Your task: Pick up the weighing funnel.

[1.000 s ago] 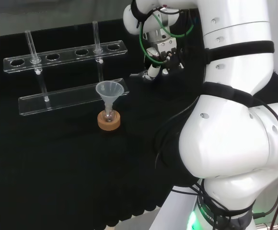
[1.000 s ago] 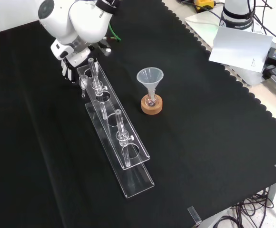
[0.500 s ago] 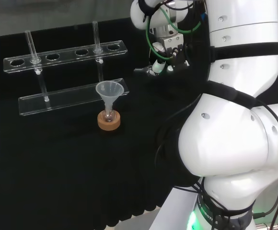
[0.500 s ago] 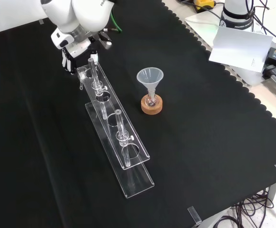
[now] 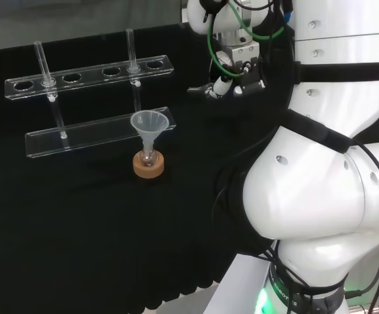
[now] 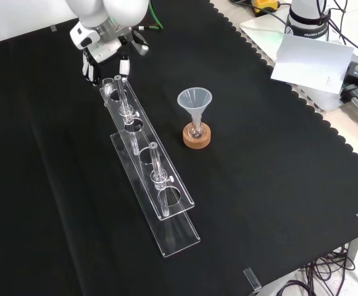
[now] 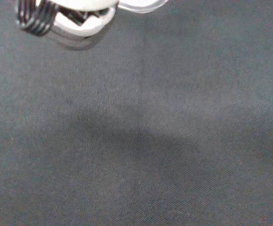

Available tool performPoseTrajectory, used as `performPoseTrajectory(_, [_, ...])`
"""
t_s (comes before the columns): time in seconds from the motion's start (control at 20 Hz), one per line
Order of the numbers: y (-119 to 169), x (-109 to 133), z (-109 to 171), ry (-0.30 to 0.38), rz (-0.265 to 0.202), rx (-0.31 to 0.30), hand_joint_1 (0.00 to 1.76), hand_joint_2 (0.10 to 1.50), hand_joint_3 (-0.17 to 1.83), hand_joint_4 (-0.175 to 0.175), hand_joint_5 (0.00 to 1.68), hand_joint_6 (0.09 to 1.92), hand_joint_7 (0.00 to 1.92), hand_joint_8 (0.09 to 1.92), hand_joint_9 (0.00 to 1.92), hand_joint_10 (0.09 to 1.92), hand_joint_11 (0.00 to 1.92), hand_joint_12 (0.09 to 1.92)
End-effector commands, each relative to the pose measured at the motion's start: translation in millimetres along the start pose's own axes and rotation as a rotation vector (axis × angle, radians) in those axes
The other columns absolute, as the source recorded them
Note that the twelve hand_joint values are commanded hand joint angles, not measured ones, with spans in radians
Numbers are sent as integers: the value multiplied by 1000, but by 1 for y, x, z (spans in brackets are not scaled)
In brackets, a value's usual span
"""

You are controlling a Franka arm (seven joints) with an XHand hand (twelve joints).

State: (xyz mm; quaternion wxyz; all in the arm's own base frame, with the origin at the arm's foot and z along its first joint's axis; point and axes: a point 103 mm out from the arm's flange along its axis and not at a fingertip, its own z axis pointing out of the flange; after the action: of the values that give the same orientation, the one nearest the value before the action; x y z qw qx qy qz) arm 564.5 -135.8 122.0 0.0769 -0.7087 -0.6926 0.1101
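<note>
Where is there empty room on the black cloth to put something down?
Front view: bare cloth between the funnel and the scalloped edge, and left of the clear rack. It is crowded where the hand is, by the rack's far end.

Black cloth (image 6: 278, 185), clear rack (image 6: 139, 140), pale translucent funnel (image 6: 194, 100), tan cork ring (image 6: 197, 138), white arm (image 5: 320, 196), green cable (image 5: 209, 42), black-and-white hand (image 6: 105, 55)

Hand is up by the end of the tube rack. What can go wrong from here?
1. In the front view the hand hangs close by the tube rack's far end; a sideways swing could clip the nearest glass tube.
2. The weighing funnel seems pinched at one end and juts from the hand; it might tilt or slip out.
</note>
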Motion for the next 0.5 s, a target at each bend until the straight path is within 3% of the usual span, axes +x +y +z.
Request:
performPoseTrajectory(0.05, [-20,0,-17,5,15,-30,1131,723,481,175,1352,458,792,678,1221,237,1032,925])
performPoseTrajectory(0.5, [-63,24,-41,9,45,-52,1131,722,479,175,1355,449,778,677,1221,228,1034,920])
